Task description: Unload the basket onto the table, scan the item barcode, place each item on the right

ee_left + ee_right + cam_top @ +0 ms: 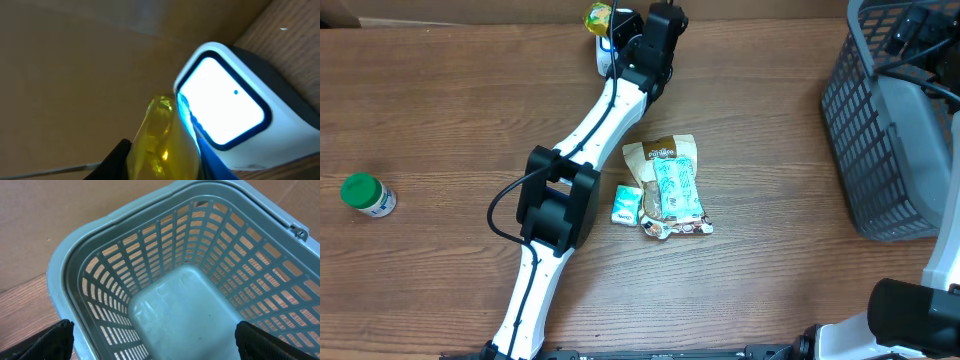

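Two robot arms, white shells with black joints.
The left arm (590,120) has slim white links, a boxy black joint housing (558,197) and a thin black cable (492,210) looped at its side. The right arm (910,310) shows a black block on white casing, and the right gripper (155,342) has matte black fingers (47,341).

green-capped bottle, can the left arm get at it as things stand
Probably not yet: the left gripper is holding a yellow item at the scanner. The green-capped bottle itself stands alone, nothing crowding it.
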Motion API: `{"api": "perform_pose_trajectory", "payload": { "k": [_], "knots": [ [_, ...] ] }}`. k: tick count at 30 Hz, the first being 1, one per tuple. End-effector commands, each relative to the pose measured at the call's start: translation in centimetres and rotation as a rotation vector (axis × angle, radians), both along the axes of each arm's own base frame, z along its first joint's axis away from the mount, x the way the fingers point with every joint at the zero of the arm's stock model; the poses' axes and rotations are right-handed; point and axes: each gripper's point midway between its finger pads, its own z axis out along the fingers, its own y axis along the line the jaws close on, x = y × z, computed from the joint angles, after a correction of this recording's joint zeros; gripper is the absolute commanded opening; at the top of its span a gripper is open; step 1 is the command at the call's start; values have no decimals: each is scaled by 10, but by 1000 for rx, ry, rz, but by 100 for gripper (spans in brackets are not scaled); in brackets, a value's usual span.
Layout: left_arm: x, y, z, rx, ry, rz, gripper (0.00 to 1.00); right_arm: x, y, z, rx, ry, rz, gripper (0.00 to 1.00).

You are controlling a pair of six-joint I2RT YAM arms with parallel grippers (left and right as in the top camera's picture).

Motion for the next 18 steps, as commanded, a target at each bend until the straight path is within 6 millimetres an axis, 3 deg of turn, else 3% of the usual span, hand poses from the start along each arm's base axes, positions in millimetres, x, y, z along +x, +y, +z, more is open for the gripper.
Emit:
{"api": "perform_pose_trajectory", "payload": {
  "k": [1,9,18],
  "knots": [
    [-1,-6,-8,-17,-3,-1,7,-2,-1,12,-12,-30,-10,100],
    [8,-2,33,-41,-161,46,6,-2,-1,12,-12,-30,-10,100],
    [0,16,90,-129,-286,151,7,-2,-1,12,-12,-30,-10,100]
  ]
}}
